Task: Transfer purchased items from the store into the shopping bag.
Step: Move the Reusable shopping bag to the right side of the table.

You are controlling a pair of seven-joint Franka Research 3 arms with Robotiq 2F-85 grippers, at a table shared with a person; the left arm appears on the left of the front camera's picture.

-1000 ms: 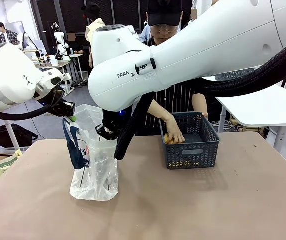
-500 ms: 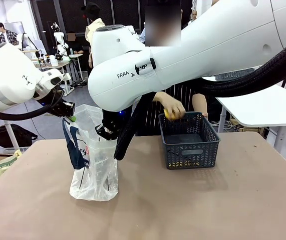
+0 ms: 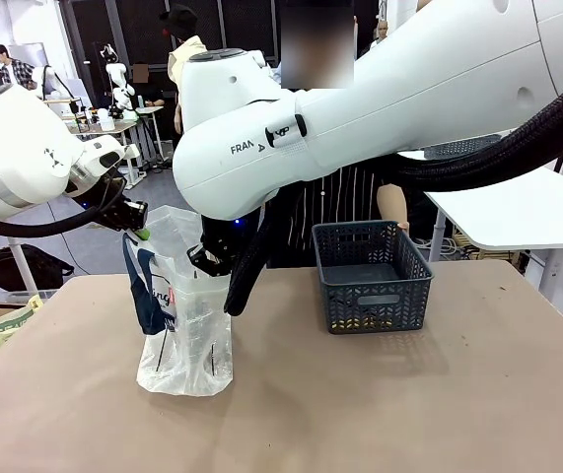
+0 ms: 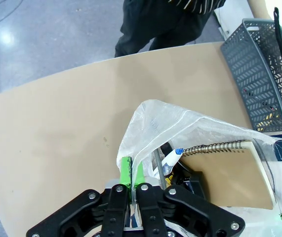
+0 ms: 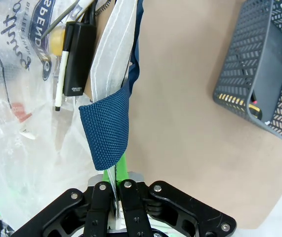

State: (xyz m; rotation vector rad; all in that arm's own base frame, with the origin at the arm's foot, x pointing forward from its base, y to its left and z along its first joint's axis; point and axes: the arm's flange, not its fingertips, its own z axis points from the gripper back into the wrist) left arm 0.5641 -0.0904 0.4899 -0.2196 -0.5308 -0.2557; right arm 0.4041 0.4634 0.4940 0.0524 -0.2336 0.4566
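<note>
Both arms reach downward; left gripper [image 4: 132,173] pinches the shopping bag [image 4: 153,116] rim; right gripper [image 5: 115,173] pinches the opposite rim beside a navy handle [image 5: 106,131]; lattice basket [image 5: 271,69] stands beyond it.

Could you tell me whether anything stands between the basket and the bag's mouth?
Yes: the right arm's black hose hangs beside the bag on the basket's side, its claw pinching the bag's edge.

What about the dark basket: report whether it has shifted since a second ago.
No. The basket stands in the same spot, still against the far edge of the table, right of the shopping bag.
</note>
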